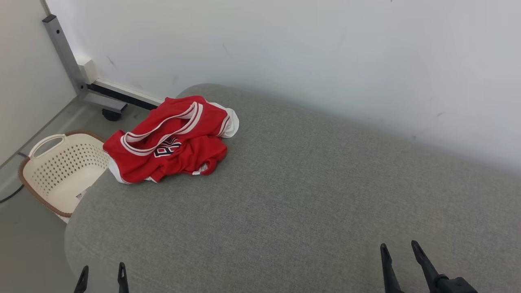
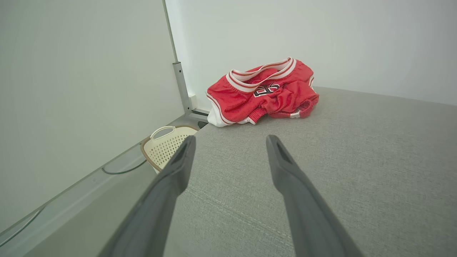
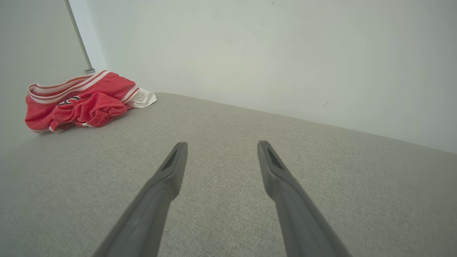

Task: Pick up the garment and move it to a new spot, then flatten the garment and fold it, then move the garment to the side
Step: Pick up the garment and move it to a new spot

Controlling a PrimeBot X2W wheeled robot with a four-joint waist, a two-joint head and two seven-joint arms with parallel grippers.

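Far left, off the edge of the pad: cream basket [image 1: 61,171], on the floor, ahead & left of the left gripper [image 1: 103,267]. No garment visible in it; not part of the job as worded.

Left gripper, raised above the near edge of the grey pad [image 1: 305,183]: fingers spread wide, nothing btw them, tips touching nothing. In its own wrist view [image 2: 231,139] the fingers point across bare pad towards the heap.

The garment [image 1: 171,140], a red jersey w/ white trim & a dark crest, lies bunched at the far left corner of the pad, well ahead of the left gripper & slightly to its right [image 2: 262,94]. Crumpled, neck band up, white lining poking out at both ends. Its left end reaches the pad edge above the basket.

Right gripper [image 1: 399,245], near edge on the right side: also spread wide, empty. From it the garment sits well ahead & far to the left [image 3: 78,101], w/ a wide stretch of bare pad in front.

Progress, my read: nothing done yet. Pickup not begun, so all steps remain: grasp, carry to a new spot (prob. the open middle), flatten, fold, shift aside. Left gripper looks best placed for the first grasp; the right has the longer reach.
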